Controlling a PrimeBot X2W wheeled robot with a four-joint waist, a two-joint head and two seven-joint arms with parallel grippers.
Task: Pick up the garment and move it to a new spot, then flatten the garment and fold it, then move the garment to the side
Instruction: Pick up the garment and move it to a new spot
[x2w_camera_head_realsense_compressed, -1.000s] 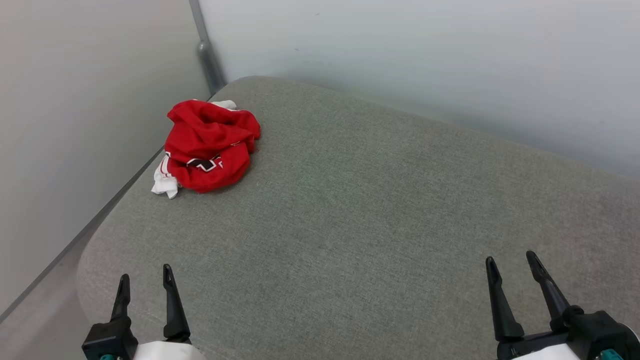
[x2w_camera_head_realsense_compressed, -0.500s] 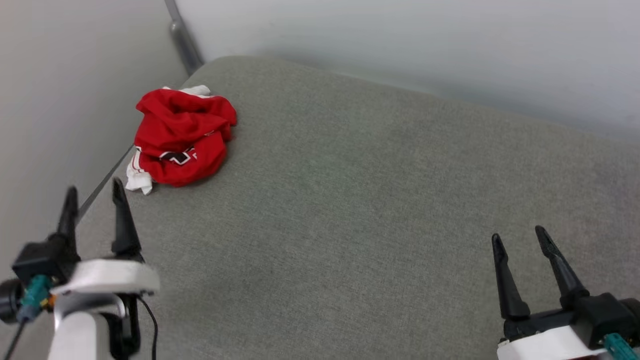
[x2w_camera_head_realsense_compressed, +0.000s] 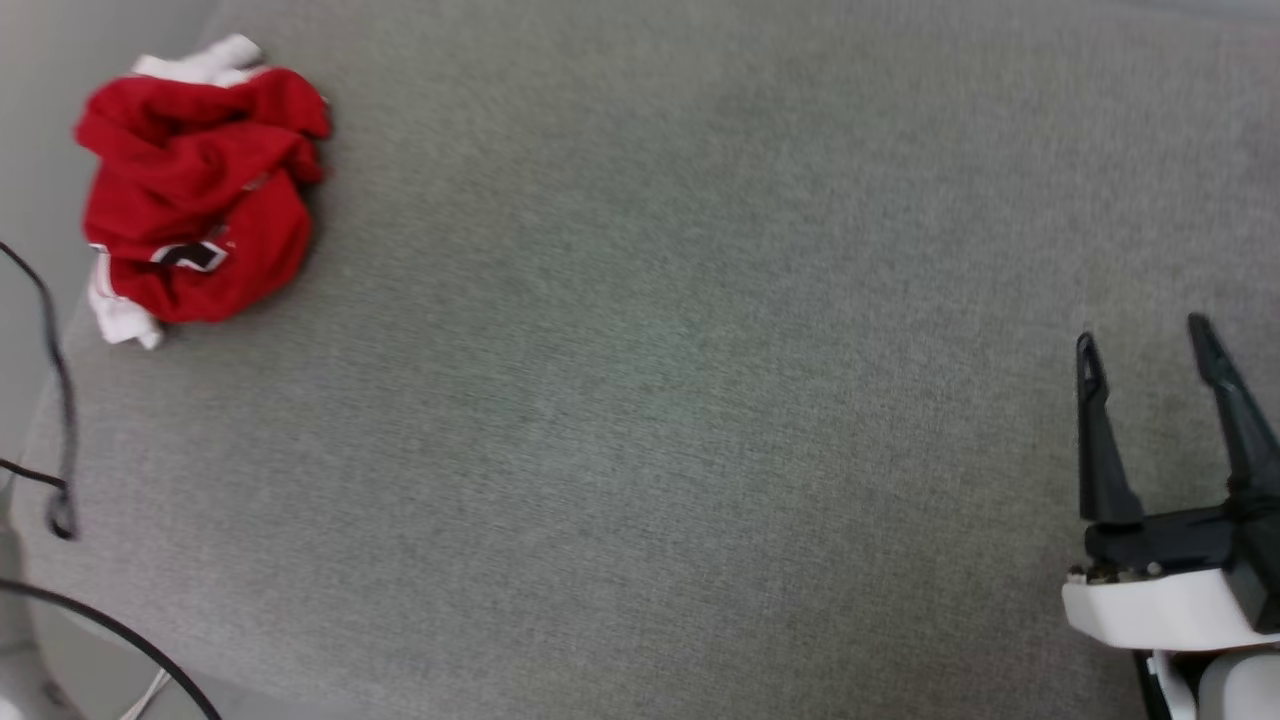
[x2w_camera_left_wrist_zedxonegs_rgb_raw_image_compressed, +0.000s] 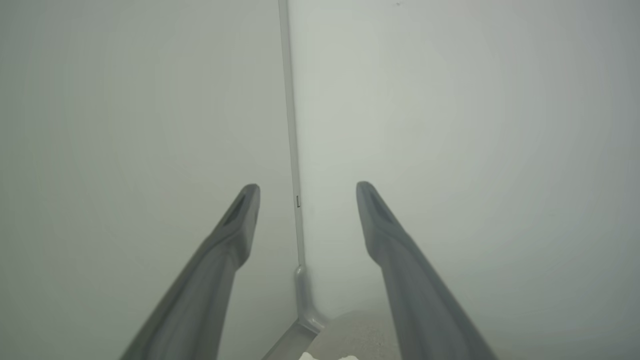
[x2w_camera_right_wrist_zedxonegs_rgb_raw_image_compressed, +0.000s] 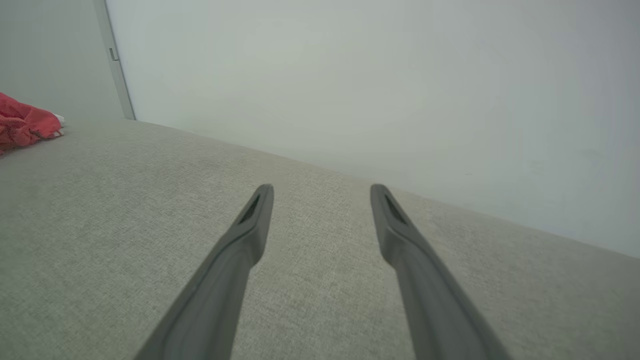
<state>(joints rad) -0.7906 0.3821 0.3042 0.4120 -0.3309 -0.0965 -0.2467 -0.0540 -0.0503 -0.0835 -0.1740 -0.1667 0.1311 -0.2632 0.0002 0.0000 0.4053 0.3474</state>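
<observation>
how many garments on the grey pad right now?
1: a crumpled red jersey shirt with white sleeves, at the far-left corner of the grey fabric pad. Folds may hide more.

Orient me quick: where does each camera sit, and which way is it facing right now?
Head: high, looking down on the grey pad; garment upper left, right gripper lower right.
Left wrist: along the left gripper, jaws open, at the wall corner.
Right wrist: low over the pad, toward the wall; own jaws open.
Head and right wrist share the garment and pad.
</observation>
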